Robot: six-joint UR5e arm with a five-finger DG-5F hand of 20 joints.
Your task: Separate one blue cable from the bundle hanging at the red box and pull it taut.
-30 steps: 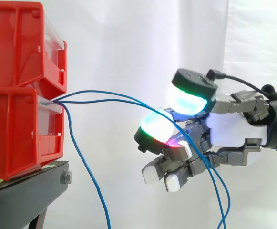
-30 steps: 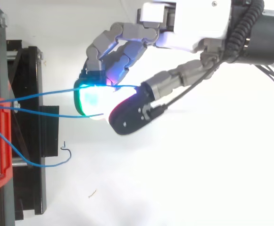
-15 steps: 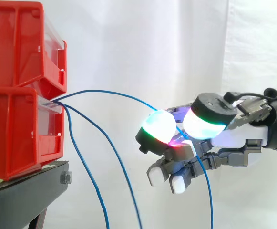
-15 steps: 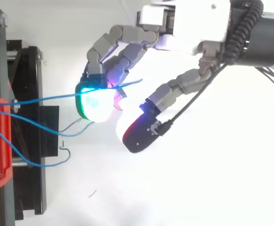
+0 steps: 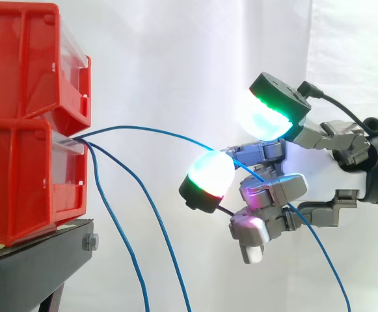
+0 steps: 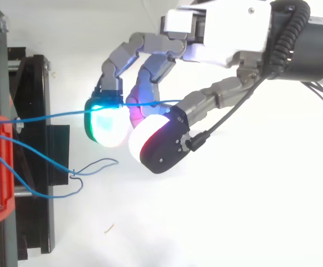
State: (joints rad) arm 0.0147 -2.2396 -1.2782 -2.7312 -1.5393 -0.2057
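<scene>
The hand [image 5: 319,175] curls its fingers round one blue cable [image 5: 156,131] — thumb lifted clear — so I hold it apart from the other two cables [image 5: 151,203] hanging at the red box [image 5: 26,175]; it arcs, not taut yet.

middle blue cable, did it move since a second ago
Yes. The middle cable slipped off the hand and hangs nearer the red bins; the upper cable remains hooked.

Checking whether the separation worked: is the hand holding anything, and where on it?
One thin blue cable, caught partway along its length between the curled fingers of the hand.
</scene>
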